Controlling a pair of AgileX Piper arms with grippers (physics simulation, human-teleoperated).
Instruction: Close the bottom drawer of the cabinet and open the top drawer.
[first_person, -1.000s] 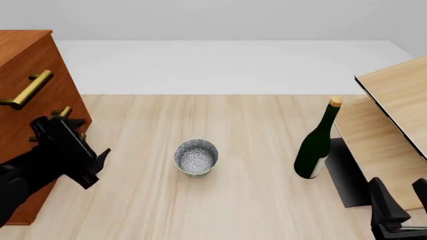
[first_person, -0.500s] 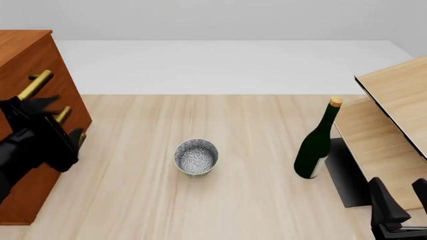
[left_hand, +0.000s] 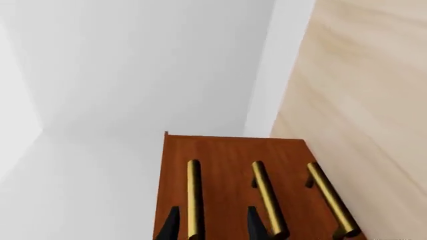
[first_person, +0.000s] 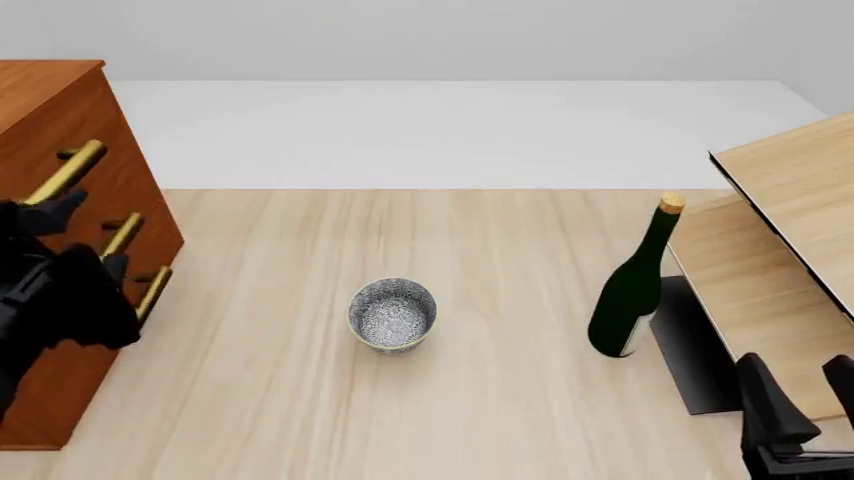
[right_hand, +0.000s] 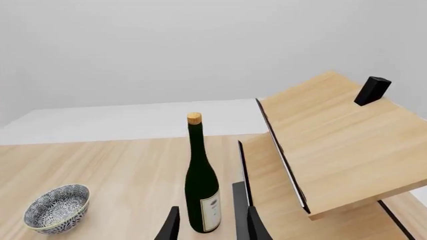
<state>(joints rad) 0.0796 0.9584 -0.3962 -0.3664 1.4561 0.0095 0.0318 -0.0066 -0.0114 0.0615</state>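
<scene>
The left gripper (left_hand: 211, 227), fingers spread around the top drawer's handle (left_hand: 193, 197), is probably lining up for a pull (bottom drawer (first_person: 144, 295) sitting flush); the right gripper (right_hand: 210, 225) is idling, spread.

Table (first_person: 507, 400) bears bowl (first_person: 392, 314), bottle (first_person: 633, 287) (upright), seemingly cabinet (first_person: 67, 200).

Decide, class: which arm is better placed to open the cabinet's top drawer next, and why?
Left. The left gripper straddles the top drawer's handle, fingers either side, apparently open. The right gripper faces the wine bottle, far from the cabinet.
</scene>
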